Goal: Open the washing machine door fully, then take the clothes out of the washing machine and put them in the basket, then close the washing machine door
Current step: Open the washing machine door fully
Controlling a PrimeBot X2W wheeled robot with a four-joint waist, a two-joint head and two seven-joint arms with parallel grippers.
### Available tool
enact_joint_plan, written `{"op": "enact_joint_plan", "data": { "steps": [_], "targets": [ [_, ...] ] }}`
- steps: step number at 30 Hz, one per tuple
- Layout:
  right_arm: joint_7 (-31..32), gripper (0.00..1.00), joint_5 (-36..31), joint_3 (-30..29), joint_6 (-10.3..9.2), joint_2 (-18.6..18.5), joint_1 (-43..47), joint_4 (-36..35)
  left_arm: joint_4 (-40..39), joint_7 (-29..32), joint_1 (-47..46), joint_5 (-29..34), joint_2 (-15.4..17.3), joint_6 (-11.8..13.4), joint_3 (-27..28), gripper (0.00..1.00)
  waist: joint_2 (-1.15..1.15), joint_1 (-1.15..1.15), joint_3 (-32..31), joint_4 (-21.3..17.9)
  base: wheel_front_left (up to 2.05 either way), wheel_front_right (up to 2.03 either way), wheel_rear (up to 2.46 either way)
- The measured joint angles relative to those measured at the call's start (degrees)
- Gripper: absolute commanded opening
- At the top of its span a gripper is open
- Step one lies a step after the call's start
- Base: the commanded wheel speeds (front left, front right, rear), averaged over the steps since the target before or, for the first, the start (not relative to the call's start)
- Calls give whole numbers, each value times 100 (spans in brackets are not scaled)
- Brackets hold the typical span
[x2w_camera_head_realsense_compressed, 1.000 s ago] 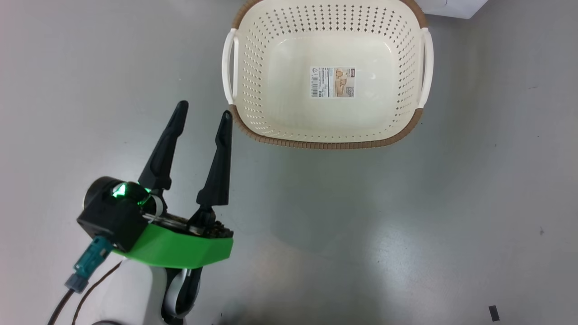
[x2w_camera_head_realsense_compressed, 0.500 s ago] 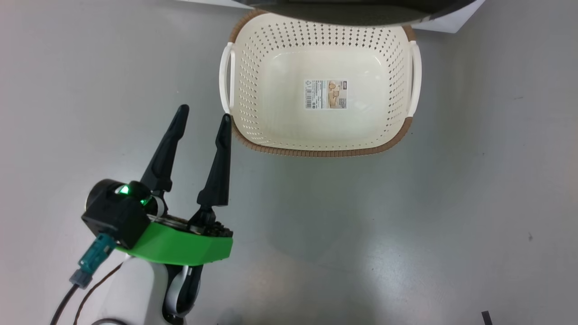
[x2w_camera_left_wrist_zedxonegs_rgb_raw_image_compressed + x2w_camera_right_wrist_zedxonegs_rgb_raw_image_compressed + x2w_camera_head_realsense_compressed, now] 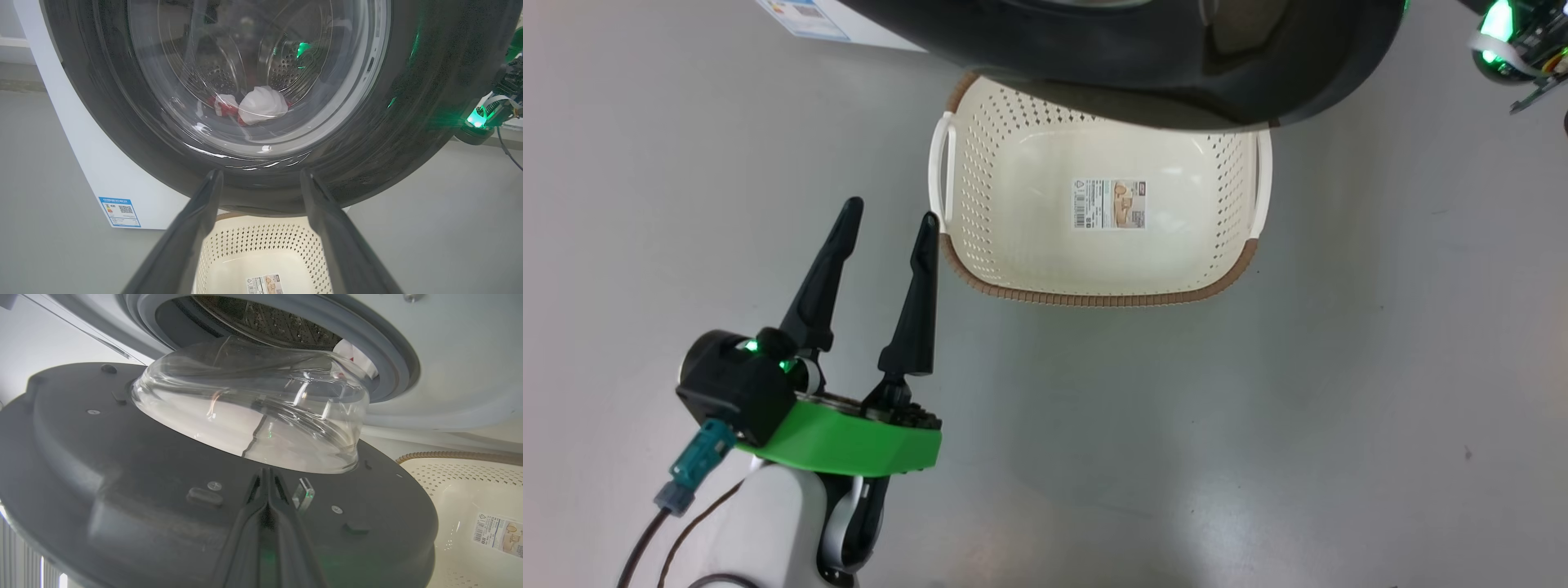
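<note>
The basket [image 3: 980, 204] is cream with a brown rim, the washing machine door [image 3: 1135, 57] glossy black, the clothes [image 3: 261, 107] red and white.

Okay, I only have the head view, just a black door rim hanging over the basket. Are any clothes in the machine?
Observer: Yes. The left wrist view looks through the washing machine door and its glass bowl: the clothes, white and red, lie low in the drum.
Operator: Is the door open at all?
Observer: Partly. In the right wrist view it stands off the grey rubber ring, with a gap between them.
Operator: What about my right arm?
Observer: The right end effector is shut, fingers together, tips at the door's inner face just below the glass bowl.
</note>
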Motion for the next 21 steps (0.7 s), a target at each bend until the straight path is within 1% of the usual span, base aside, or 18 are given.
{"op": "enact_joint_plan", "data": {
  "steps": [8,11,12,13,14,15,18,21],
  "targets": [
    [81,0,-51,-11,0,151,122,-45,62,0,1,1,-1,0,27,100,0,0,-152,-49,0,0,0],
    [-57,0,-129,-38,0,174,188,-25,76,0,1,1,0,0,47,100,0,0,-180,-77,0,0,0],
    [-191,9,-205,-60,0,179,192,-7,76,0,1,1,0,0,54,100,0,0,-181,-86,0,0,0],
    [-380,44,-361,-88,0,177,191,2,77,0,1,1,0,0,60,100,0,0,-179,-96,0,0,0],
    [-537,97,-499,-121,0,176,190,-2,77,0,1,1,0,0,70,100,0,0,-173,-106,0,0,0],
    [-675,100,-558,-156,0,186,190,2,81,0,1,1,0,0,81,100,0,0,-166,-118,0,0,0],
    [-1090,100,-783,-201,0,210,194,-86,165,0,1,-1,0,0,94,100,0,0,-152,-165,0,0,0],
    [-1656,100,-1003,-318,0,198,280,-350,187,0,1,-42,-1,0,114,100,0,0,-149,-212,0,0,0]
  ]
}}
